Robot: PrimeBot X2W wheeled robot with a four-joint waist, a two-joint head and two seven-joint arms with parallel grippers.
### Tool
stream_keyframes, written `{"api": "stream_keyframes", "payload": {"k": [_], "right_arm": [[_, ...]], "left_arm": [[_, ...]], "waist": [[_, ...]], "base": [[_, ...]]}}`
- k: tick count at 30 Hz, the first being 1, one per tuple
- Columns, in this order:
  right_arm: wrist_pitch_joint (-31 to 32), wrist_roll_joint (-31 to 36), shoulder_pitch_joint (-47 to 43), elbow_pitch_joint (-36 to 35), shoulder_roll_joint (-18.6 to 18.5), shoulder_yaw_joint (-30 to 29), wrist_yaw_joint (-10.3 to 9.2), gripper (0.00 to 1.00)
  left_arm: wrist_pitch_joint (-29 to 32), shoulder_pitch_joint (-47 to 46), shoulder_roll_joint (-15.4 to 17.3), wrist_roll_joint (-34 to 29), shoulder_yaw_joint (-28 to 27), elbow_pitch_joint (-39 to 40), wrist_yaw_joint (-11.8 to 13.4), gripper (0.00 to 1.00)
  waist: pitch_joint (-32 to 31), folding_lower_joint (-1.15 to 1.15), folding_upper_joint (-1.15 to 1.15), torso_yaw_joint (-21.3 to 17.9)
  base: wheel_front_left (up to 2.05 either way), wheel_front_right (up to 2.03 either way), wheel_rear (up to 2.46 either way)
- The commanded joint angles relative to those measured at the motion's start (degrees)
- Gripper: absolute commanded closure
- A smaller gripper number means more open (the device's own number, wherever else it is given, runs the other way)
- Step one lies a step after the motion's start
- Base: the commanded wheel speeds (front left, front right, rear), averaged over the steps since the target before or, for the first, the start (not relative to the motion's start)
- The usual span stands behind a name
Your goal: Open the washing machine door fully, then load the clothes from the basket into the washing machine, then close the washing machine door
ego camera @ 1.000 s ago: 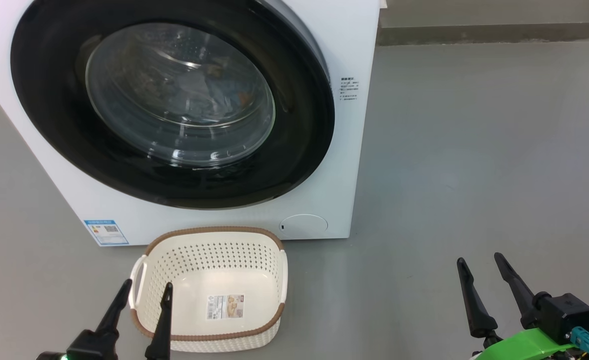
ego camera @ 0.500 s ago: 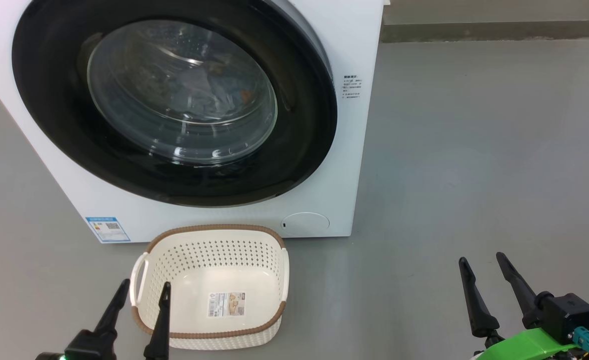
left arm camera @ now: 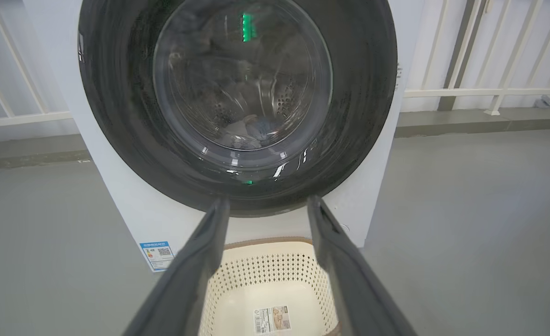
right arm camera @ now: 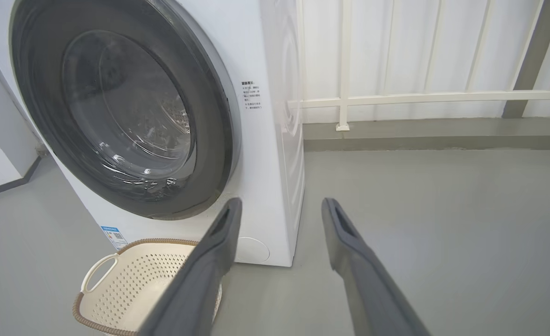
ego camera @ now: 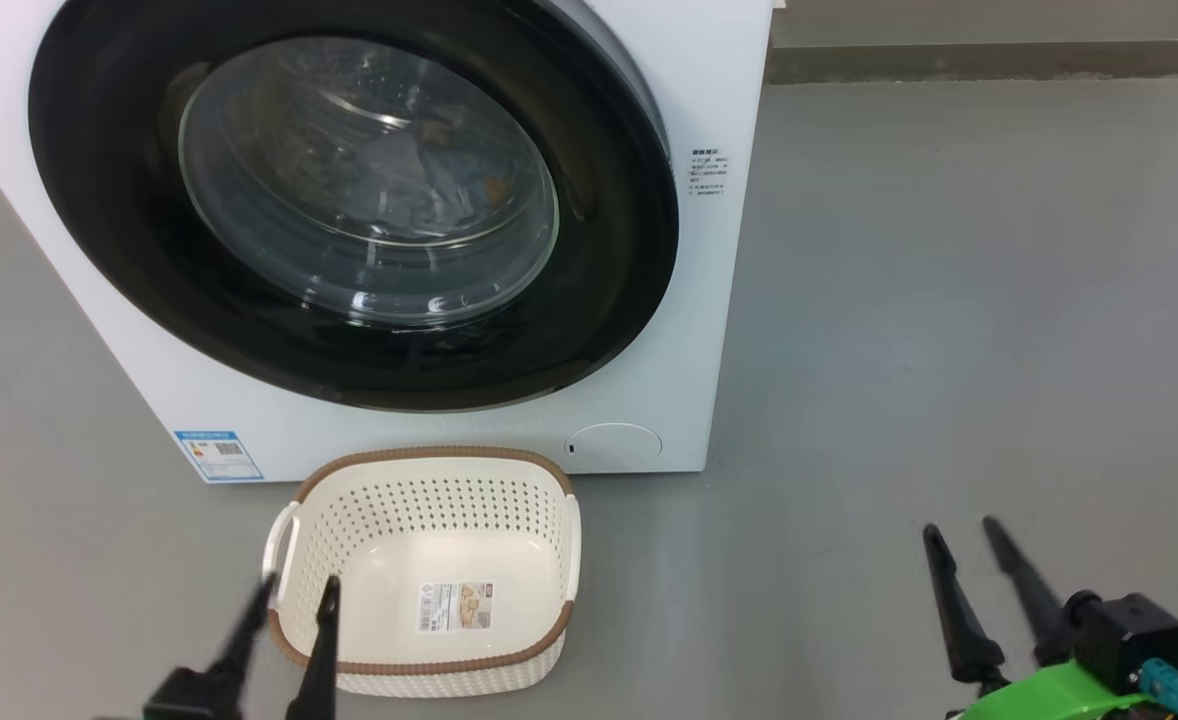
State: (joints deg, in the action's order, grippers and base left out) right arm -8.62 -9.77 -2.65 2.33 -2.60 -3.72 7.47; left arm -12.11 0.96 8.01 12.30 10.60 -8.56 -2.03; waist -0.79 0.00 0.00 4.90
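Left gripper point(ego camera: 297, 592), right gripper point(ego camera: 964, 532) both wide and empty; washing machine door point(ego camera: 109, 200) shut

Left gripper hangs at the near left corner of the basket point(ego camera: 429, 456), right gripper well apart over bare floor point(ego camera: 949, 300). Clothes point(ego camera: 419, 190) lie inside the washing machine point(ego camera: 719, 320), seen through the door; basket empty. Task looks done. To finish well: confirm the door rim sits flush all round, then back the arms off without nudging the basket.

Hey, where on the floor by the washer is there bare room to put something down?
The wide grey floor right of the washing machine, back to the raised step, is bare. So is the basket inside, bar its label. It is tight between basket and machine front, with the left jaws by the basket's near-left rim.
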Motion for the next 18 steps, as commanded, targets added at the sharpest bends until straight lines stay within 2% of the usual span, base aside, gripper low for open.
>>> {"api": "stream_keyframes", "payload": {"k": [1,6,10,14,18], "right_arm": [[0.0,-0.01,-0.05,0.44,0.04,0.01,0.0,1.0],[0.32,-1.79,-0.35,2.56,0.25,-0.08,0.0,1.0],[0.83,-4.44,-0.11,2.79,0.23,-0.15,0.0,1.0],[1.3,-7.08,0.18,3.12,0.22,-0.23,0.0,1.0],[1.78,-9.71,0.54,3.44,0.2,-0.32,0.0,1.0]], "left_arm": [[0.0,0.1,-0.14,0.01,0.05,-0.37,0.0,1.0],[0.41,0.72,-1.12,1.71,0.06,-2.1,-0.13,1.0],[1.01,0.52,-1.25,4.29,-0.53,-2.14,-0.3,1.0],[1.6,0.29,-1.38,6.84,-1.09,-2.27,-0.48,1.0],[2.2,-0.01,-1.51,9.4,-1.65,-2.39,-0.65,1.0]], "waist": [[0.0,0.0,0.0,0.0],[0.01,0.01,0.0,-0.07],[-0.07,0.13,0.0,-0.26],[0.04,0.02,0.0,-0.42],[0.11,0.01,0.0,-0.58]], "base": [[0.0,0.0,0.0],[0.0,0.0,0.0],[0.0,0.0,0.0],[0.0,0.0,0.0],[0.0,0.0,0.0]]}}
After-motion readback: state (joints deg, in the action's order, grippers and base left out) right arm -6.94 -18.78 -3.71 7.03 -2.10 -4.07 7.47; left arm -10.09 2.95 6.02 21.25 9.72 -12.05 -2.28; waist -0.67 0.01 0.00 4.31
